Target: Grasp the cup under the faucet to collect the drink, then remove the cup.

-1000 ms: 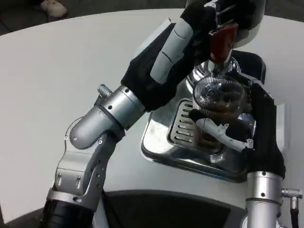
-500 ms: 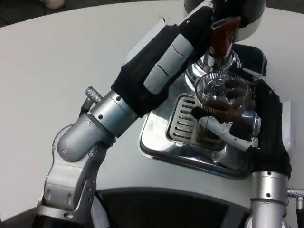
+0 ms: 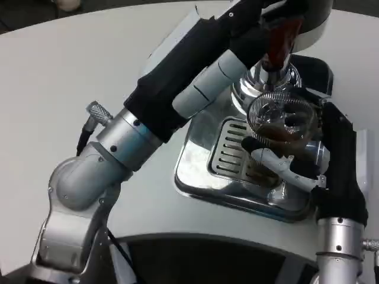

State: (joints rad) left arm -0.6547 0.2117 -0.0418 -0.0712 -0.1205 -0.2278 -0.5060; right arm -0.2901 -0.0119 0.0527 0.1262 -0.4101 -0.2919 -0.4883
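A clear ribbed cup with dark drink in its bottom stands under the chrome faucet, above the slotted drip tray. My right hand comes in from the right and grips the cup, white fingers wrapped across its front. My left hand reaches up across the tray to the red tap handle and is open there; its fingertips are partly cut off by the picture's edge.
The dispenser's dark body rises behind the faucet. The shiny tray base sits on the white table. My left forearm crosses above the tray's left side.
My left elbow has swung out to the lower left while the hand stays at the red handle. The cup and my right hand have stayed under the faucet.
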